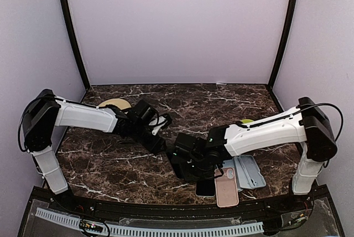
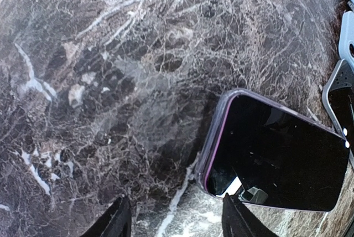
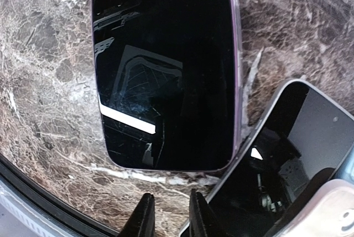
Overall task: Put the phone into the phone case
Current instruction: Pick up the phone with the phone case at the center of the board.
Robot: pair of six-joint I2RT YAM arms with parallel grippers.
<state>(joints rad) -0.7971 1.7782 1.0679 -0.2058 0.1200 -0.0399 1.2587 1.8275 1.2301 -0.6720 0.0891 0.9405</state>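
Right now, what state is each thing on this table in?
Left gripper: open, empty.
Right gripper: barely open, empty.
Purple-edged phone: flat, screen up, dark.
Silver-rimmed slab: flat; phone or case unclear.
Pink case: lying flat.
Grey cases: lying flat.

The marble desk (image 1: 110, 165) holds a phone (image 3: 166, 71), pink case (image 1: 227, 188) and grey cases (image 1: 250, 171) lower right, yellow disc (image 1: 115, 104) upper left.

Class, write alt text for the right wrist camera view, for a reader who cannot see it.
A phone with a dark screen and purple edge lies flat on a marble table. The right gripper hovers by its end, empty; a second dark device and a pink case sit lower right.
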